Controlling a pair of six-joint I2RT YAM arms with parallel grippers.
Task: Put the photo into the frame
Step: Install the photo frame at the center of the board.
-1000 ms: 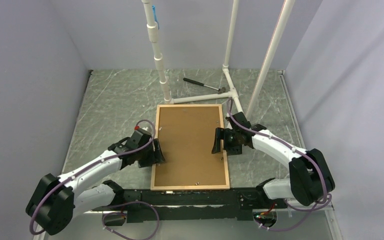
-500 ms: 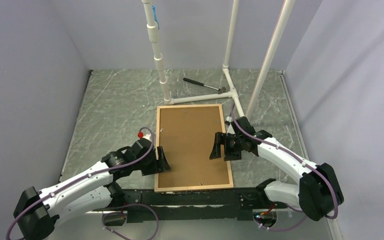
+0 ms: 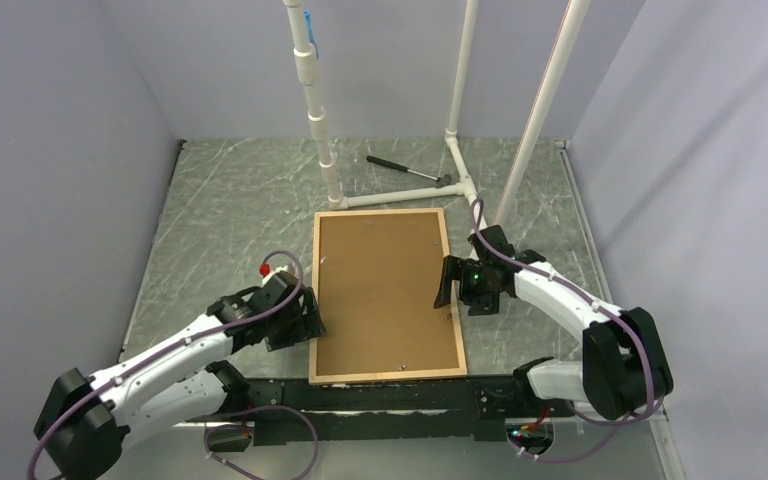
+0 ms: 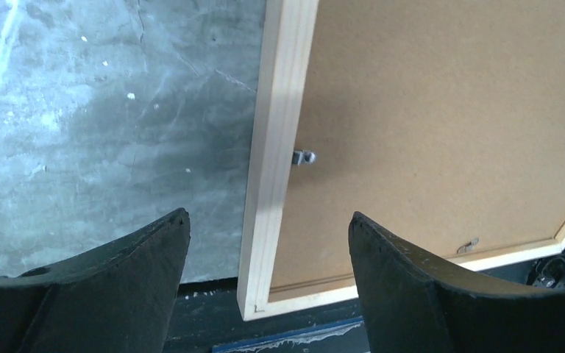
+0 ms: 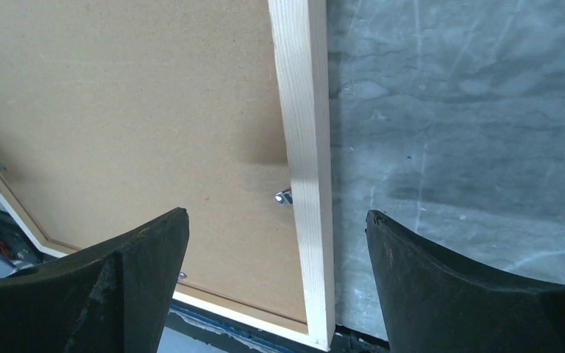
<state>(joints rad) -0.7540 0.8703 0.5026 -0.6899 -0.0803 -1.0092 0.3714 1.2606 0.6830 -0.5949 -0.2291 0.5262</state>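
Note:
The light-wood frame (image 3: 457, 330) lies face down on the table with the brown backing board (image 3: 380, 290) set in it. The photo is hidden from view. My left gripper (image 3: 305, 318) is open and empty, its jaws astride the frame's left rail (image 4: 272, 154) near the front corner. My right gripper (image 3: 452, 287) is open and empty, its jaws astride the right rail (image 5: 305, 147). Small metal clips (image 4: 303, 157) (image 5: 285, 196) sit along the inner edges of the rails.
A white pipe stand (image 3: 400, 196) rises just behind the frame's far edge. A hammer (image 3: 407, 169) lies beyond it. The black base bar (image 3: 380, 395) runs along the frame's near edge. Grey walls close in both sides.
The left gripper moved slightly left and toward the front, still astride the frame's left rail. The right gripper moved slightly right, still astride the right rail.

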